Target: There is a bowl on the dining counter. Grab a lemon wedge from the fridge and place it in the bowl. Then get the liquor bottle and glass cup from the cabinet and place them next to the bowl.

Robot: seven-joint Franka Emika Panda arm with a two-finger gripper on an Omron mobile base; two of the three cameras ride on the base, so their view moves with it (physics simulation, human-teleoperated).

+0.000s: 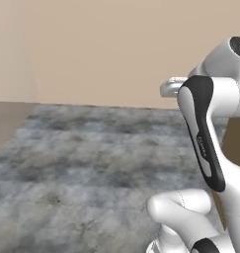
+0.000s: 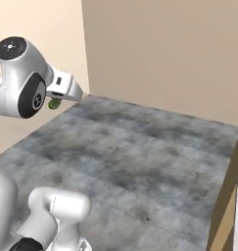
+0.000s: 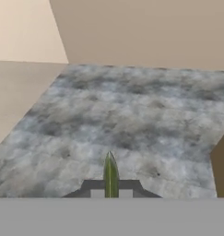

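Note:
My gripper (image 3: 110,190) is shut on a thin green-yellow lemon wedge (image 3: 110,171), which stands on edge between the two dark fingertips. From the right base view the wedge (image 2: 54,103) shows as a small green lump under the white hand, held high above a grey mottled surface (image 2: 140,157). The hand (image 1: 172,87) juts left from behind the arm's dark-striped link. The bowl, fridge, cabinet, liquor bottle and glass cup are out of view.
Plain tan walls (image 2: 164,54) rise behind and to the left of the grey surface. A tan wood edge (image 2: 227,191) slants up at the right. My own arm's white links (image 1: 210,148) stand at the lower right.

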